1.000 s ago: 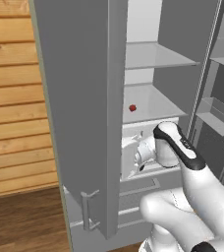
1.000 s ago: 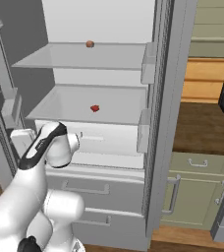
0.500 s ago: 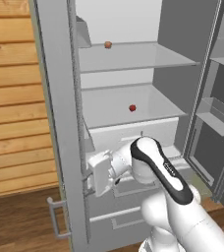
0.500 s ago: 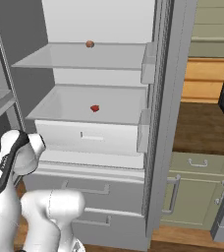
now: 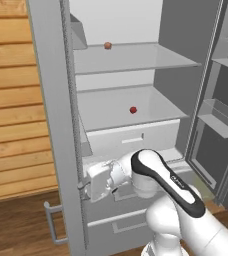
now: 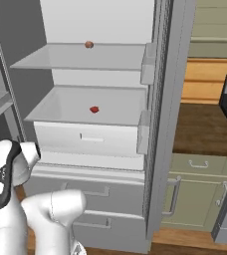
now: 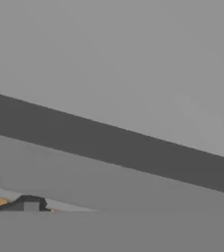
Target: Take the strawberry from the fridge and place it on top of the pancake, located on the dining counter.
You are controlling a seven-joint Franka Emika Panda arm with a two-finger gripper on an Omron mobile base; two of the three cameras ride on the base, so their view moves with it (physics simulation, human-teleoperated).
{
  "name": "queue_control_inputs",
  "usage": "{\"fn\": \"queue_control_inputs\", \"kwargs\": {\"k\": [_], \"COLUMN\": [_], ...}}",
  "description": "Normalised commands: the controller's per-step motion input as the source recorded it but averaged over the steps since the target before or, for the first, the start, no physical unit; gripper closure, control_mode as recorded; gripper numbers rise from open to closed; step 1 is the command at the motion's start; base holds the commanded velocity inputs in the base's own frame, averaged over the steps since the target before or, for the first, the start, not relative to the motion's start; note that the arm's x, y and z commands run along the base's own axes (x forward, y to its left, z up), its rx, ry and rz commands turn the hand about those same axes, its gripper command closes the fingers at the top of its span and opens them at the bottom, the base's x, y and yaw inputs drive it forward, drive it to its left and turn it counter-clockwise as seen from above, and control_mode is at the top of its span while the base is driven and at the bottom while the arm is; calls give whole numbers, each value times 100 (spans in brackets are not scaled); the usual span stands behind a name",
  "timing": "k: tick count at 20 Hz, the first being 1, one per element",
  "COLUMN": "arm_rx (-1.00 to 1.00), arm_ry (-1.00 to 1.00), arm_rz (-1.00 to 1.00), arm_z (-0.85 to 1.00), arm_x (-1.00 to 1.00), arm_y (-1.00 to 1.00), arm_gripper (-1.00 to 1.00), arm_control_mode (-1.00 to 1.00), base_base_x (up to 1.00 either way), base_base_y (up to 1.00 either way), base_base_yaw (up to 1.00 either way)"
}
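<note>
The fridge [image 5: 136, 137] stands with both doors open. The strawberry [image 5: 133, 110], small and red, lies on the middle shelf above a pale drawer, and it also shows in the right base view [image 6: 94, 109]. My gripper [image 5: 89, 186] is low and left of it, pressed up against the inner edge of the left door [image 5: 51, 125]. In the hand view a dark fingertip [image 7: 29, 203] sits far to the left with flat grey door surface beyond it; the jaws stand wide with nothing between them. The pancake and the dining counter are out of view.
A small brownish round item [image 5: 107, 45] lies on the upper shelf. The right door [image 5: 221, 110] carries bins. Two lower drawers [image 6: 85, 194] are shut. A wooden plank wall [image 5: 11, 115] is at the left, green cabinets [image 6: 195, 194] at the right.
My arm swung left from the drawer front to the left door's inner edge. That door has swung wider, uncovering the shelves.
</note>
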Motion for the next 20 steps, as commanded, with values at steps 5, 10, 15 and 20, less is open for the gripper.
{"fn": "queue_control_inputs", "kwargs": {"k": [5, 10, 15, 20], "arm_rx": [1, 0, -1, -8], "arm_ry": [-30, -34, -24, -20], "arm_rz": [0, -1, -23, -46], "arm_z": [28, 51, 71, 36], "arm_x": [-88, -88, -46, -22], "arm_y": [-11, -52, -63, -63], "arm_gripper": [-100, -100, -100, -100], "arm_control_mode": [-100, -100, -100, -100], "base_base_x": [0, 0, 0, 0], "base_base_y": [0, 0, 0, 0], "base_base_yaw": [0, 0, 0, 0]}}
